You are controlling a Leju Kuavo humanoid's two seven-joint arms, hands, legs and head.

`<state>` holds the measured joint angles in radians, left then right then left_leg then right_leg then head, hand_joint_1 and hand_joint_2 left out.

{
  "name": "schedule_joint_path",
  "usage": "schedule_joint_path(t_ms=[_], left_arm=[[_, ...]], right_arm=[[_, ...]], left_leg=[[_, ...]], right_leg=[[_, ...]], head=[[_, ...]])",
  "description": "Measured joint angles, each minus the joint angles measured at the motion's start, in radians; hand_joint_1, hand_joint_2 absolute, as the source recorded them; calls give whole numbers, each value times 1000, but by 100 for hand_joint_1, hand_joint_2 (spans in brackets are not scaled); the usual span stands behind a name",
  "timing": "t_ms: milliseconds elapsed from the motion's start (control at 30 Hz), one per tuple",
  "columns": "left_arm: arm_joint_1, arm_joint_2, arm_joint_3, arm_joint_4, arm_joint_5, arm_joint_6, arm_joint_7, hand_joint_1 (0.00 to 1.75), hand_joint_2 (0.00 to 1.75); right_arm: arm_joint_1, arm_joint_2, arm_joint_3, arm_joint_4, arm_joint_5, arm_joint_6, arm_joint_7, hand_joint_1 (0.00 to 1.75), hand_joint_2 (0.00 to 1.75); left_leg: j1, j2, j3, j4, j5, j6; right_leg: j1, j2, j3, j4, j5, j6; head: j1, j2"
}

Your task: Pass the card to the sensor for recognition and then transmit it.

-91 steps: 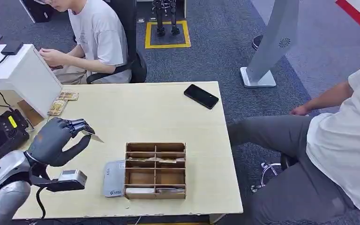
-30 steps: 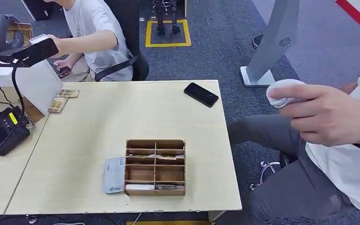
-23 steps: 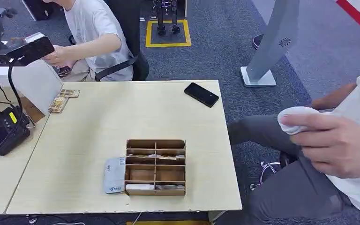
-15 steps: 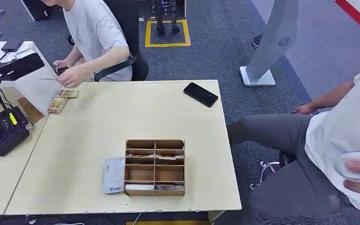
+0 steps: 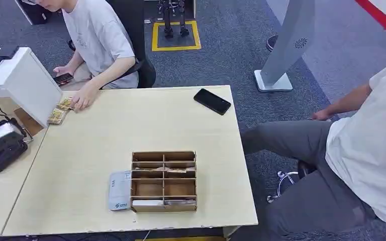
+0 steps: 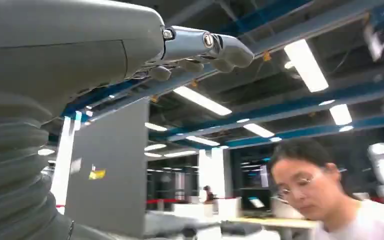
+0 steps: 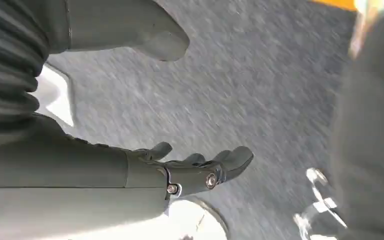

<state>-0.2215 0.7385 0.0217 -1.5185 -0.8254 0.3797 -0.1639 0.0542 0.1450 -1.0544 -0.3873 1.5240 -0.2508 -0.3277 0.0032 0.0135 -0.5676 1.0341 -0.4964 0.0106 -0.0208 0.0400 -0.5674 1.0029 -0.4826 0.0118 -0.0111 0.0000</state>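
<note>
My left hand (image 6: 200, 47) points up toward the ceiling lights, fingers stretched out and nothing in them. My right hand (image 7: 195, 167) hangs over grey carpet, fingers spread and empty. The black sensor device (image 5: 0, 148) sits at the table's far left edge, with a light grey part of my left arm in front of it. A few patterned cards (image 5: 58, 115) lie beside the white box (image 5: 22, 83). The seated person's hand (image 5: 83, 98) rests on those cards. I cannot tell which of them is the passed card.
A wooden divided box (image 5: 164, 181) stands near the table's front, with a white flat device (image 5: 119, 191) against its left side. A black phone (image 5: 212, 102) lies at the far right edge. A second person (image 5: 362, 150) sits close on the right.
My left hand rose with the card to the far left, then moved out past the left edge. The seated person's hand came down onto the cards. The right person's hand with a white object left the view.
</note>
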Motion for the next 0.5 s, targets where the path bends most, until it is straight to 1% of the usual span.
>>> schedule_joint_path(t_ms=[33,67,100,133,167,200,233,267,300,333,367,400,433,500], left_arm=[[120,-35,102,-60,36,3,-60,0,175],[211,-87,202,-111,68,-11,-125,0,175],[276,-144,286,-150,86,-33,-177,0,175],[343,-195,385,-193,83,-76,-232,0,175],[382,-249,451,-219,70,-119,-255,0,175],[410,-295,526,-245,46,-179,-273,0,175],[428,-360,617,-272,-18,-266,-306,0,175],[435,-413,699,-285,-97,-343,-339,0,175],[435,-467,792,-293,-182,-416,-385,0,175],[429,-519,879,-296,-251,-473,-431,0,175],[416,-554,955,-296,-310,-519,-465,0,175],[397,-576,1021,-295,-359,-548,-489,0,175],[366,-621,1128,-288,-417,-557,-507,0,175],[342,-652,1250,-258,-452,-545,-510,0,175]], right_arm=[[20,26,-13,-54,10,55,0,0,175],[37,52,-29,-113,13,110,-5,0,175],[48,76,-43,-160,15,143,-10,0,175],[59,98,-63,-209,15,160,-14,0,175],[64,112,-76,-238,15,167,-17,0,175],[67,126,-90,-266,15,171,-18,0,175],[69,136,-101,-287,15,176,-20,0,175],[71,142,-113,-314,15,178,-20,0,175],[74,150,-122,-336,15,181,-19,0,175],[76,152,-129,-355,14,183,-17,0,175],[77,156,-135,-366,13,183,-14,0,175],[78,156,-141,-375,13,184,-9,0,175],[80,158,-147,-387,13,184,-6,0,175],[80,161,-150,-401,13,184,-6,0,175]], left_leg=[[0,1,0,0,-2,1],[0,1,-1,0,-3,2],[0,1,-1,0,-4,1],[0,1,-1,0,-5,1],[1,0,-3,0,-6,2],[0,-1,-2,-1,-6,3],[0,-2,-2,-1,-6,3],[0,-3,-1,-1,-7,4],[0,-4,-1,-1,-7,4],[0,-5,-1,0,-7,5],[0,-7,-1,0,-7,5],[0,-9,-2,0,-7,5],[0,-12,-2,0,-6,6],[-1,-12,0,0,-6,6]], right_leg=[[-1,1,0,0,-1,-1],[-1,1,0,0,-2,0],[-1,1,0,0,-4,0],[-1,1,-1,0,-4,0],[-1,0,0,0,-5,1],[-1,-2,1,0,-5,1],[-2,-3,2,0,-6,1],[-2,-4,3,0,-7,3],[-1,-5,4,0,-7,3],[-1,-7,4,-1,-7,3],[-1,-8,4,-2,-7,3],[-1,-11,5,-2,-7,3],[-1,-13,6,-2,-7,3],[-1,-14,6,-2,-7,3]], head=[[-1,0],[-2,0],[-1,0],[-2,0],[-2,0],[0,0],[-2,0],[-4,0],[-2,0],[-1,0],[-1,0],[-1,0],[-1,0],[-2,0]])
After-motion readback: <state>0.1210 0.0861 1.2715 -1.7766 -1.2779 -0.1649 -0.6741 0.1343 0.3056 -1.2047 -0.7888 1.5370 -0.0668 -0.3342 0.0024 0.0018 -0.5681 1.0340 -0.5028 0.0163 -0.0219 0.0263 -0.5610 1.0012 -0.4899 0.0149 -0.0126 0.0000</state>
